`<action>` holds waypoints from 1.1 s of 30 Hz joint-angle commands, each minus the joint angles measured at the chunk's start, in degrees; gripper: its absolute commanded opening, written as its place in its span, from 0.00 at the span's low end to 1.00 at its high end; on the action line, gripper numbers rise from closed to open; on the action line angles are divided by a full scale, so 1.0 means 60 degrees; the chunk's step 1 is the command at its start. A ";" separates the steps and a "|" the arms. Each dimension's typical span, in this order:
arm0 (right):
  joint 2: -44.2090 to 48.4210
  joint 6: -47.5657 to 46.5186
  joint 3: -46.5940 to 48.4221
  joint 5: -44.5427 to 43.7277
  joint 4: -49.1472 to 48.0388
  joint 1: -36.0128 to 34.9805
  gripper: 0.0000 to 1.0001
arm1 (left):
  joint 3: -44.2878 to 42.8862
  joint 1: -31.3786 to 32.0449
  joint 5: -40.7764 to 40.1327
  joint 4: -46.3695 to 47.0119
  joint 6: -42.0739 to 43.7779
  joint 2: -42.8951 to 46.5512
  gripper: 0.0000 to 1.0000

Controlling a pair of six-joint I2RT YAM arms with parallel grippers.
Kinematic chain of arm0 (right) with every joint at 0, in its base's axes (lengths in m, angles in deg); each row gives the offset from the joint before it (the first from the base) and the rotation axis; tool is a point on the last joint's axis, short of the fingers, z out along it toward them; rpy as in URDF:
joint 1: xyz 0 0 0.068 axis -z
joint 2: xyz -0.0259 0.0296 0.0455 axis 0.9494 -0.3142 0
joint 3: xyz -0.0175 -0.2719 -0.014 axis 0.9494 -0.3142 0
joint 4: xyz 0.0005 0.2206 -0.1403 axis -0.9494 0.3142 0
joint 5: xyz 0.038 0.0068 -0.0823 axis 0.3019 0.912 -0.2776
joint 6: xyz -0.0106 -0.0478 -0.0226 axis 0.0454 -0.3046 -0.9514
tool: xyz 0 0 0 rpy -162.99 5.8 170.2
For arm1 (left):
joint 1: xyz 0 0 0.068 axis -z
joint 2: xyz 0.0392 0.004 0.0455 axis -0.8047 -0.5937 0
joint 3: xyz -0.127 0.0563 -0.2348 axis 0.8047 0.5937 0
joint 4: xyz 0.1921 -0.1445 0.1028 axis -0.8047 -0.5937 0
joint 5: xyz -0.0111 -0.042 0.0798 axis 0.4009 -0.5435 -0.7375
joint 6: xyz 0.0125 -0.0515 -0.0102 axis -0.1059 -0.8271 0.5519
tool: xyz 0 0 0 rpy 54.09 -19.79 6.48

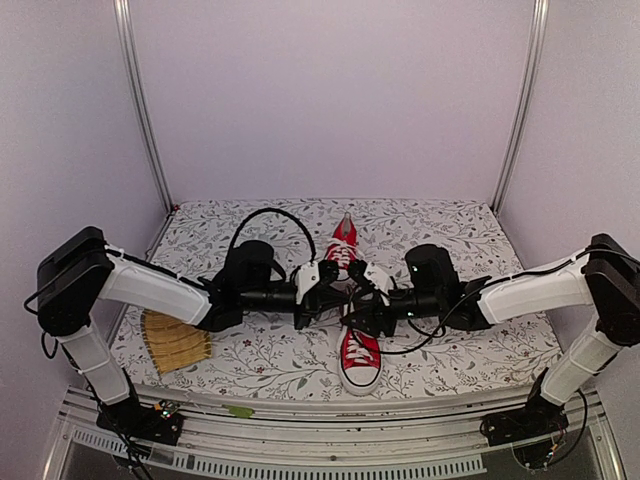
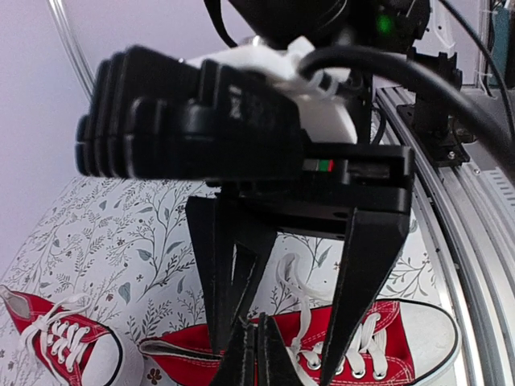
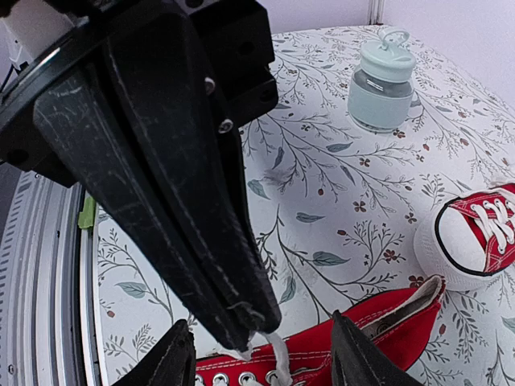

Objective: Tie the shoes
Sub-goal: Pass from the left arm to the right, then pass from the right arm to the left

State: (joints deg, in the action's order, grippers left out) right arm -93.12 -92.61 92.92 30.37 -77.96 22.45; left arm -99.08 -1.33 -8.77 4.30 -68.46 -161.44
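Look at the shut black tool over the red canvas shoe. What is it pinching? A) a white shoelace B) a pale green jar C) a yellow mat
A: the left tool has its black tips closed on a white shoelace rising from the red canvas sneaker.

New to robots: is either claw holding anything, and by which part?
The left gripper pinches the white lace of the near shoe just above the eyelets; the open right gripper holds nothing.
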 commanded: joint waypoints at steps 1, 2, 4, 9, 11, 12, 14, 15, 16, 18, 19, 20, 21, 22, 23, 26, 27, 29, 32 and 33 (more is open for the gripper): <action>-0.0279 0.0551 -0.0114 -0.0363 -0.0965 -0.0049 0.54 | 0.0314 0.0132 0.0036 0.1113 -0.0618 0.0014 0.00; -0.0316 0.0610 -0.0106 -0.0319 -0.1007 -0.0050 0.52 | 0.0335 0.0148 0.0036 0.1188 -0.0642 0.0002 0.00; -0.0372 0.0724 -0.0119 -0.0238 -0.1055 -0.0050 0.43 | 0.0313 0.0147 0.0012 0.1198 -0.0682 -0.0053 0.00; -0.0348 0.0987 -0.0207 -0.0178 -0.1052 -0.0049 0.15 | 0.0265 0.0154 0.0032 0.1252 -0.0834 -0.0148 0.00; -0.0244 0.0946 -0.0347 -0.0171 -0.1023 -0.0054 0.04 | 0.0270 0.0157 0.0094 0.1261 -0.0839 -0.0101 0.00; -0.0161 0.0897 -0.0454 -0.0143 -0.1018 -0.0043 0.01 | 0.0265 0.0149 0.0195 0.1162 -0.0794 -0.0038 0.00; 0.0085 0.0607 -0.0692 -0.0023 -0.1040 -0.0006 0.01 | 0.0232 0.0066 0.0583 0.0737 -0.0494 0.0208 0.04; 0.0193 0.0487 -0.0831 0.0145 -0.1033 0.0021 0.01 | 0.0215 -0.0033 0.0994 0.0438 -0.0279 0.0354 0.17; 0.0258 0.0319 -0.0877 0.0308 -0.0968 0.0052 0.01 | 0.0207 -0.0151 0.1298 0.0129 -0.0036 0.0509 0.22; 0.0320 -0.0107 -0.0863 0.0580 -0.0708 0.0048 0.01 | 0.0181 -0.0444 0.1794 -0.0495 0.0460 0.0734 0.24; 0.0334 -0.0329 -0.0860 0.0643 -0.0625 0.0059 0.01 | 0.0094 -0.0622 0.2026 -0.0898 0.0756 0.0749 0.24; 0.0336 -0.0458 -0.0882 0.0691 -0.0604 0.0050 0.01 | -0.0055 -0.0673 0.2262 -0.1431 0.1159 0.0683 0.24; 0.0323 -0.0656 -0.0850 0.0728 -0.0566 0.0052 0.01 | -0.0352 -0.0654 0.2424 -0.2023 0.1640 0.0540 0.24; 0.0303 -0.0759 -0.0795 0.0755 -0.0518 0.0053 0.01 | -0.0649 -0.0628 0.2600 -0.2522 0.1891 0.0371 0.25; 0.0273 -0.0870 -0.0711 0.0769 -0.0447 0.0060 0.01 | -0.0851 -0.0612 0.2799 -0.2747 0.1946 0.0178 0.27; 0.0196 -0.1078 -0.0569 0.0851 -0.0319 0.0049 0.01 | -0.0832 -0.0511 0.2846 -0.2141 0.1890 -0.0112 0.41; 0.0179 -0.1120 -0.0536 0.0889 -0.0304 0.0054 0.01 | -0.0773 -0.0495 0.2649 -0.1806 0.1756 -0.0194 0.42; 0.0132 -0.1179 -0.0472 0.0947 -0.0250 0.0064 0.01 | -0.0871 -0.0472 0.2405 -0.1513 0.1545 -0.0371 0.42; 0.0116 -0.1209 -0.0398 0.0962 -0.0145 0.0050 0.01 | -0.1236 -0.0436 0.2666 -0.1876 0.1534 -0.0615 0.37; 0.0129 -0.1228 -0.0387 0.0965 -0.0134 0.0054 0.01 | -0.1269 -0.0405 0.2698 -0.1901 0.1568 -0.0685 0.35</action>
State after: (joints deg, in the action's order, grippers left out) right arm -92.73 -98.40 88.90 34.81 -79.97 22.61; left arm -104.37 -4.46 5.70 -6.30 -59.56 -163.69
